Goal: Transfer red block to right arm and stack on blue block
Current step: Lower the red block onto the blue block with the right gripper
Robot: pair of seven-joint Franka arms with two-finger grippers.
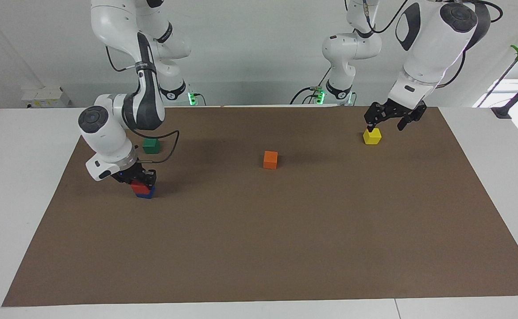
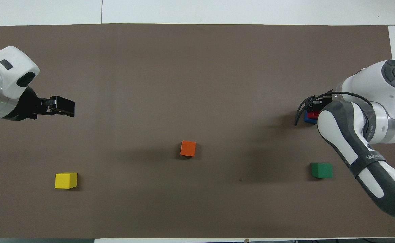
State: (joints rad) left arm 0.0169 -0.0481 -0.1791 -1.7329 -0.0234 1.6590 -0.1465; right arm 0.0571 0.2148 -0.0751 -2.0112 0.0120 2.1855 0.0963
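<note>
Most of the task looks done: my right gripper is clamped on the red block, resting on the blue block near the right arm's end; only releasing remains; my left gripper waits with fingers apart high above the mat.

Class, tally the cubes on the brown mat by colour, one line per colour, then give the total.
red block: 1
blue block: 1
green cube: 1
orange cube: 1
yellow cube: 1
Total: 5
</note>
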